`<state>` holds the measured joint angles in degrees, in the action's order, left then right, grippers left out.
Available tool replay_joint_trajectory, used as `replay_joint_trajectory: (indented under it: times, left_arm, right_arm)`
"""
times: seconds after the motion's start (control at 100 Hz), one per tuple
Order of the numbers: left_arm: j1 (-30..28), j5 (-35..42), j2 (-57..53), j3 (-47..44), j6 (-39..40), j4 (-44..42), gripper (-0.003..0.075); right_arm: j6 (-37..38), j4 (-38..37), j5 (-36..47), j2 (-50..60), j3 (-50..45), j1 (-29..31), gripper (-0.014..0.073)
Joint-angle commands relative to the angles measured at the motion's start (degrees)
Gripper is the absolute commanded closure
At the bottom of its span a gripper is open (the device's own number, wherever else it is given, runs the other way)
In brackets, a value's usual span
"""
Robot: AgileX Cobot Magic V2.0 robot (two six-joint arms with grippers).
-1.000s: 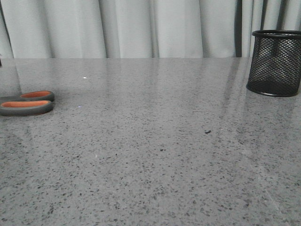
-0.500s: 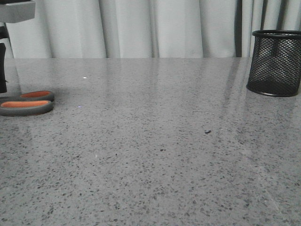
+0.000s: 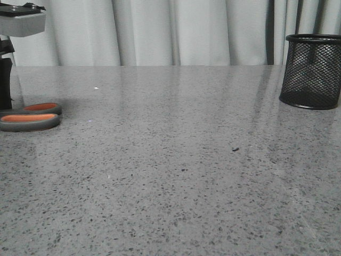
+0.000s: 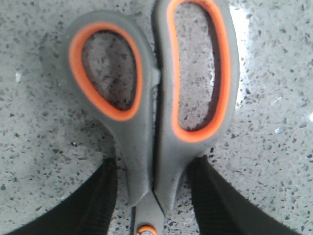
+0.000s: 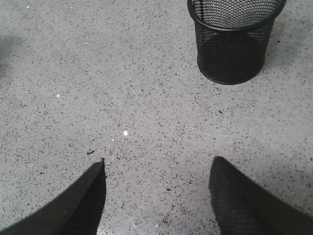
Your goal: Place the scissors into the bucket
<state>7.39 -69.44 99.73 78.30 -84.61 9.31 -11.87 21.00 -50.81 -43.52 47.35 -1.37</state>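
Note:
The scissors lie flat at the table's far left, dark grey handles with orange lining. In the left wrist view the scissors fill the frame. My left gripper is open and straddles their neck just below the handle loops, with a narrow gap on each side. Its black fingers are low by the table. The bucket, a black mesh cup, stands upright at the far right. My right gripper is open and empty above bare table, short of the bucket.
My left arm's white housing shows at the front view's top left, above the scissors. A grey curtain hangs behind the speckled grey table. A small dark speck lies on the table.
My left arm has come into the front view at the top left and moved further in over the scissors. The scissors and the bucket have not moved.

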Motion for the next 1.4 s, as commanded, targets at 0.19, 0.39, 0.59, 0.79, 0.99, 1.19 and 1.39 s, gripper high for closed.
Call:
replay_joint_trajectory:
  times: [0.19, 0.39, 0.59, 0.79, 0.99, 1.19, 1.39]
  left_arm:
    - [0.41, -0.45, -1.44, 1.39, 1.39, 1.34, 0.0739]
    - [0.53, -1.13, -4.13, 1.65, 3.18, 2.06, 0.0733]
    - [4.15, -2.87, -11.87, 6.59, 6.53, 2.19, 0.0733]
    - [13.08, -2.55, -19.42, 13.17, 16.35, 1.92, 0.0733]
    - [24.35, -2.14, -22.93, 17.42, 23.67, -2.55, 0.0733]
    - [36.09, -0.82, -23.04, 18.67, 31.64, -11.17, 0.0733]
    - [44.41, 2.45, -23.04, 18.67, 35.29, -14.20, 0.0733]
  right_arm:
    - [-0.60, 0.53, 2.30, -0.02, 2.19, -0.14, 0.0181]
    - [-0.60, 0.53, 2.26, -0.02, 2.19, -0.14, 0.0181]
    - [-0.60, 2.25, 2.82, -0.02, 2.19, -0.14, 0.0181]
    - [-7.78, 16.59, 3.56, -0.02, 2.22, -0.14, 0.0181]
    - [-17.36, 37.09, 4.66, -0.02, 2.22, -0.14, 0.0181]
    - [-27.36, 56.48, 4.16, -0.81, 2.22, -0.14, 0.0181]
    - [-30.70, 62.58, -0.63, -4.06, 2.22, -0.14, 0.0181]
